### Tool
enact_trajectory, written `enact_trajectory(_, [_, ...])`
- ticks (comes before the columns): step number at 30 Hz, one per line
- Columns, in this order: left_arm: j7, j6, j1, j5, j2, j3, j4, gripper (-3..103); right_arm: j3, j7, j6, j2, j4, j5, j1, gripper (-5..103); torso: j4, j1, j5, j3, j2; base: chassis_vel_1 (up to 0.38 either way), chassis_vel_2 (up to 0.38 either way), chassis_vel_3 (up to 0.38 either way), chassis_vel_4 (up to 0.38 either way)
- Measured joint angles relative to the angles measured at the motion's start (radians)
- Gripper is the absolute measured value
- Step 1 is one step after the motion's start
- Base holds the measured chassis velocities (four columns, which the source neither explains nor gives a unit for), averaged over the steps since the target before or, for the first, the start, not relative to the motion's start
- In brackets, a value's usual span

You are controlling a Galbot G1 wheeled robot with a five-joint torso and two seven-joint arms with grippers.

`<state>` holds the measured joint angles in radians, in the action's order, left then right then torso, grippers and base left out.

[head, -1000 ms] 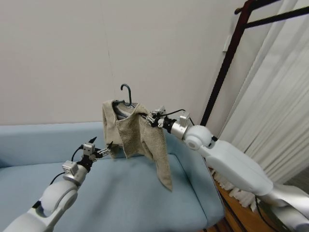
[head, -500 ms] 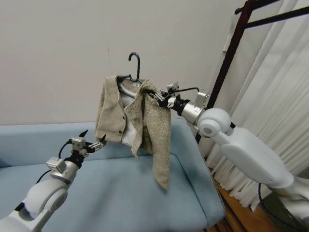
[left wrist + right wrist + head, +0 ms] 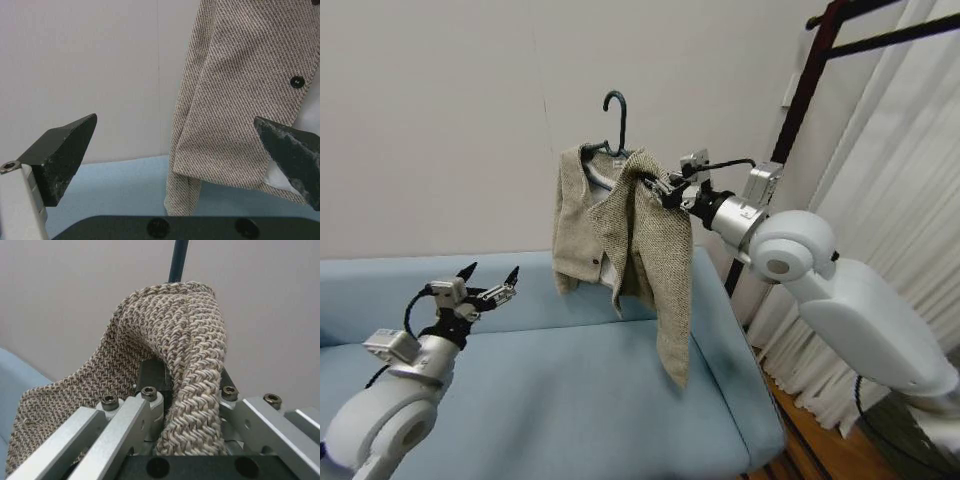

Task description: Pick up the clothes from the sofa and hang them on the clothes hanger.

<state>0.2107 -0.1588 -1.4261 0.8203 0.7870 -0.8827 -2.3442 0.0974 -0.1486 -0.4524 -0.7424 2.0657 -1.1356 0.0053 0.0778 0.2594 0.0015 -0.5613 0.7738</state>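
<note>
A beige knit cardigan (image 3: 620, 230) hangs on a dark hanger (image 3: 617, 112) in the air above the light blue sofa (image 3: 570, 410). My right gripper (image 3: 665, 187) is shut on the cardigan's shoulder where it lies over the hanger's end. In the right wrist view the knit (image 3: 185, 340) drapes over the gripper's body, and the hanger's dark stem (image 3: 178, 260) rises behind it. My left gripper (image 3: 485, 283) is open, low and to the left of the cardigan, apart from it. Its dark fingers (image 3: 65, 155) frame the cardigan's hem (image 3: 240, 115) in the left wrist view.
A dark clothes rack (image 3: 798, 115) stands at the right, behind my right arm, with a crossbar near the top. White curtains (image 3: 900, 220) hang beyond it. A plain wall lies behind the sofa. Wooden floor (image 3: 820, 450) shows at the sofa's right end.
My right arm has lifted the hanger and cardigan up and to the right. My left gripper has drawn back to the left, away from the hem.
</note>
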Motion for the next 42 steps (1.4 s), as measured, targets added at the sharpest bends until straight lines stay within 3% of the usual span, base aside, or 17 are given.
enact_trajectory(14, [0.000, -0.008, 0.012, 0.001, -0.003, 0.018, -0.026, 100, 0.013, -0.013, -0.024, 0.064, 0.026, -0.017, -0.007, 10, 0.0001, 0.000, 0.0001, 0.000, 0.000, 0.000, 0.000, 0.000, 0.000])
enact_trajectory(18, [0.017, -0.019, 0.011, 0.008, 0.006, 0.013, -0.035, 100, 0.024, -0.181, -0.093, 0.069, 0.058, -0.068, 0.033, 10, 0.0000, 0.000, 0.0000, 0.000, 0.000, 0.000, 0.000, 0.000, 0.000])
enact_trajectory(19, [0.017, -0.019, 0.011, 0.008, 0.006, 0.013, -0.035, 100, 0.024, -0.181, -0.093, 0.069, 0.058, -0.068, 0.033, 10, 0.0000, 0.000, 0.0000, 0.000, 0.000, 0.000, 0.000, 0.000, 0.000])
enact_trajectory(23, [0.026, -0.022, 0.007, 0.007, 0.015, 0.004, -0.035, 100, 0.019, -0.364, -0.175, 0.089, 0.071, -0.185, 0.109, 10, -0.0002, 0.000, -0.0001, 0.000, 0.000, 0.000, 0.000, 0.000, 0.000])
enact_trajectory(24, [0.026, -0.022, 0.007, 0.007, 0.015, 0.004, -0.035, 100, 0.019, -0.364, -0.175, 0.089, 0.071, -0.185, 0.109, 10, -0.0002, 0.000, -0.0001, 0.000, 0.000, 0.000, 0.000, 0.000, 0.000])
enact_trajectory(27, [0.025, -0.025, 0.010, 0.005, 0.020, 0.005, -0.036, 100, 0.005, -0.467, -0.217, 0.128, 0.078, -0.294, 0.171, 10, 0.0004, 0.000, 0.0001, 0.000, 0.000, 0.000, 0.000, 0.000, 0.000])
enact_trajectory(31, [0.025, -0.025, 0.008, 0.004, 0.028, 0.005, -0.041, 100, 0.020, -0.574, -0.230, 0.169, 0.072, -0.384, 0.248, 10, 0.0002, 0.000, 0.0002, 0.000, 0.000, 0.000, 0.000, 0.000, 0.000])
enact_trajectory(34, [0.024, -0.027, 0.007, 0.002, 0.041, 0.008, -0.046, 100, 0.092, -0.692, -0.232, 0.222, 0.026, -0.475, 0.379, 10, 0.0001, 0.000, 0.0001, 0.000, 0.000, 0.000, 0.000, 0.000, 0.000])
enact_trajectory(42, [0.023, -0.029, 0.008, -0.002, 0.064, 0.011, -0.054, 100, 0.272, -0.809, -0.188, 0.305, -0.092, -0.556, 0.620, 10, 0.0002, 0.000, 0.0002, 0.000, 0.000, 0.000, 0.000, 0.000, 0.000])
